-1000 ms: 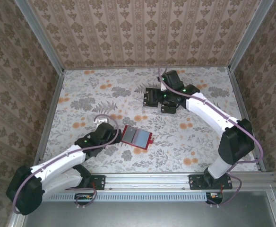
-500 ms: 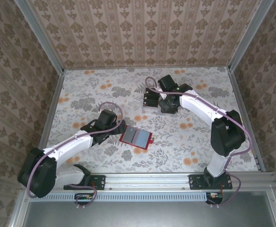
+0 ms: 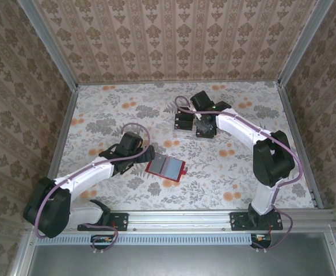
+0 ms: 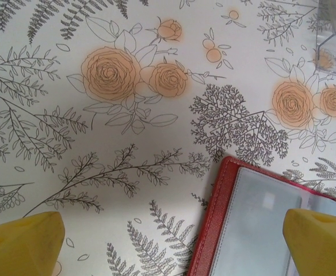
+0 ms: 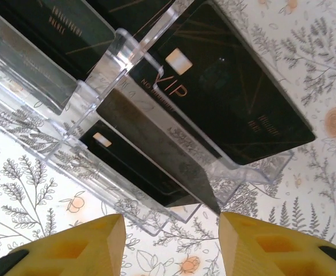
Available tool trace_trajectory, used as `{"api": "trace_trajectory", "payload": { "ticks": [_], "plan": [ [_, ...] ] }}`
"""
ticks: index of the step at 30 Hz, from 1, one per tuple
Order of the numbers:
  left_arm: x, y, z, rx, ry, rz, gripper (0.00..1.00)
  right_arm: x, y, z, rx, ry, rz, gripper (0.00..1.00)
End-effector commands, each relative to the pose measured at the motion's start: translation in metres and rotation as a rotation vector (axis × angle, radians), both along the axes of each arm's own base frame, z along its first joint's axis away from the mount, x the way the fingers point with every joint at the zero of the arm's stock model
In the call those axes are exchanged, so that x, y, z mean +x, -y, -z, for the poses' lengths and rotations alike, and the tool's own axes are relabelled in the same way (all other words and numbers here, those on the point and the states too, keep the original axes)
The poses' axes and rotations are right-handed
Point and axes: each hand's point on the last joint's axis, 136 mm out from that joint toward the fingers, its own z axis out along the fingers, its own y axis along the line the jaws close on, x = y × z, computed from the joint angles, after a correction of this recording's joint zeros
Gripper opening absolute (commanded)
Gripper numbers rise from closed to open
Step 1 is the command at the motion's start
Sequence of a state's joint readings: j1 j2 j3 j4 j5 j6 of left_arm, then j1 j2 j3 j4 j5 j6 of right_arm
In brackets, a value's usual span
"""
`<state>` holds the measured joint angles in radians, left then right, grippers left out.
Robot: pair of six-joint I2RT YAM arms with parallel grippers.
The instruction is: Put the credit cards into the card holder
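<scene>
one red leather card holder (image 4: 260, 224) under the wide-apart left hand (image 4: 171, 244), at least three black credit cards (image 5: 225, 98) under the apart right hand (image 5: 171, 247).

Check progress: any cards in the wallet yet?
Done: card holder lies open, with no black card in the pockets that show. In hand: right jaws, open, hang over the credit cards in the clear tray, none gripped. Left jaws are open at the holder's edge. To do: every card.
</scene>
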<state>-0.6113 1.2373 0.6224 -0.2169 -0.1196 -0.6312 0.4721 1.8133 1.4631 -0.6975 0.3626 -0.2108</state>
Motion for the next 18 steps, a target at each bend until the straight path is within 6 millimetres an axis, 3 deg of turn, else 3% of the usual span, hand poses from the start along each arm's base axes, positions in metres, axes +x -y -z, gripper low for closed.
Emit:
{"api": "trace_trajectory", "payload": {
  "ticks": [1, 7, 18],
  "plan": [
    [0.003, 0.003, 0.004, -0.002, -0.004, 0.02, 1.0, 0.013, 0.0, -0.005, -0.056, 0.024, -0.011, 0.47],
    [0.004, 0.003, 0.008, -0.004, -0.014, 0.024, 1.0, 0.025, 0.0, 0.005, -0.118, -0.001, -0.032, 0.46],
    [0.005, 0.004, 0.011, -0.011, -0.021, 0.026, 1.0, 0.032, 0.001, 0.013, -0.181, -0.029, -0.058, 0.33]
  ]
}}
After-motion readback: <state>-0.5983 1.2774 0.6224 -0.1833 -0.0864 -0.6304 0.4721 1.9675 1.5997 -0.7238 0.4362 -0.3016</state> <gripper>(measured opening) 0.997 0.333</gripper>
